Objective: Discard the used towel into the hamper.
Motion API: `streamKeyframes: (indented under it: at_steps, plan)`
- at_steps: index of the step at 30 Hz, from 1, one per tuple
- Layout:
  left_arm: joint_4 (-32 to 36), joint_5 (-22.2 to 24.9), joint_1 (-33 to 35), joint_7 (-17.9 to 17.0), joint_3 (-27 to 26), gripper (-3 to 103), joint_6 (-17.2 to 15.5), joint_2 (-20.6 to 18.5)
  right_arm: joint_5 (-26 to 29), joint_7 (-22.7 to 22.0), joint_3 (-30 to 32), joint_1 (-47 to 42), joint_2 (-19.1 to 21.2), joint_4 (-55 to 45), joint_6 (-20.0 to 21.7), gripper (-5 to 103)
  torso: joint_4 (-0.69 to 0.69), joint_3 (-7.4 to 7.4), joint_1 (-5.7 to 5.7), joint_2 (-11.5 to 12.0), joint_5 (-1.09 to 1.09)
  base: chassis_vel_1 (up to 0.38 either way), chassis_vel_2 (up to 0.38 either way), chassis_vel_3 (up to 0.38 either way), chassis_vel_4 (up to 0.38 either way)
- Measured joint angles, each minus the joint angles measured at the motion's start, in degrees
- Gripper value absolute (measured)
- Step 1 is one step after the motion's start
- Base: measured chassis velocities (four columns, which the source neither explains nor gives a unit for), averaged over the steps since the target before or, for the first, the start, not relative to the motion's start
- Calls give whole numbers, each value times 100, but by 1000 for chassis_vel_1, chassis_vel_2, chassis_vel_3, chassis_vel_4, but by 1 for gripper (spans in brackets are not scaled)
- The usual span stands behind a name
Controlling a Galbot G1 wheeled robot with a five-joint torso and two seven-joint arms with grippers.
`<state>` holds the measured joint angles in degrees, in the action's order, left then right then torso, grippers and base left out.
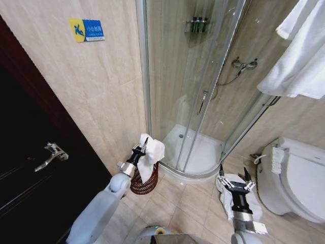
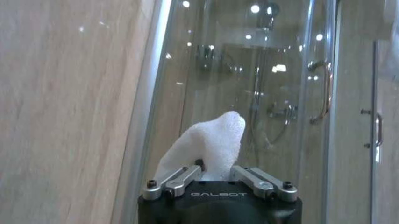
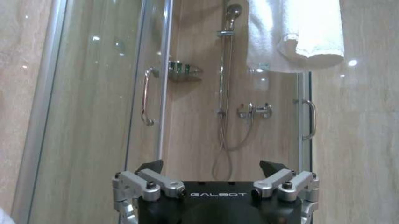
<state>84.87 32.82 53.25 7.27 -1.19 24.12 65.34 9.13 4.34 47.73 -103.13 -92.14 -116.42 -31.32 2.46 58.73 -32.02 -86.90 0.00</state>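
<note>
A white towel [image 1: 151,155] hangs from my left gripper [image 1: 143,145], which is shut on it just above the hamper [image 1: 144,184]. The hamper is a small round reddish-brown open-weave basket standing on the floor against the wall, beside the shower's corner. The towel's lower part drapes down into the hamper's mouth. In the left wrist view the towel [image 2: 206,147] sticks up between the closed fingers. My right gripper [image 1: 234,179] is held low at the right, open and empty, above a white mat near the toilet.
A curved glass shower enclosure [image 1: 203,91] stands straight ahead with a white tray [image 1: 195,152]. A toilet [image 1: 297,175] is at the right, white towels [image 1: 299,51] hang above it, and a dark door [image 1: 30,168] with a lever handle is at the left.
</note>
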Motion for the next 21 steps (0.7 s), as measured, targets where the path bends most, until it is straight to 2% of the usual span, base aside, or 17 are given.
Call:
streamKeyframes:
  at_steps: [7,14,21]
  plan:
    - [-1312,-59,-547,303,89,8,288,292,-47,-1,3,-4,0,26,2,100,0,0,0,0,0,0,0,0,0]
    - [-2004,-91,-782,467,249,8,426,403,-69,0,4,-40,0,35,-5,100,1,0,0,0,0,0,0,0,0]
    - [-2878,-352,-976,558,283,8,618,691,-69,0,19,-78,0,61,-40,100,1,0,1,0,0,0,0,0,0]
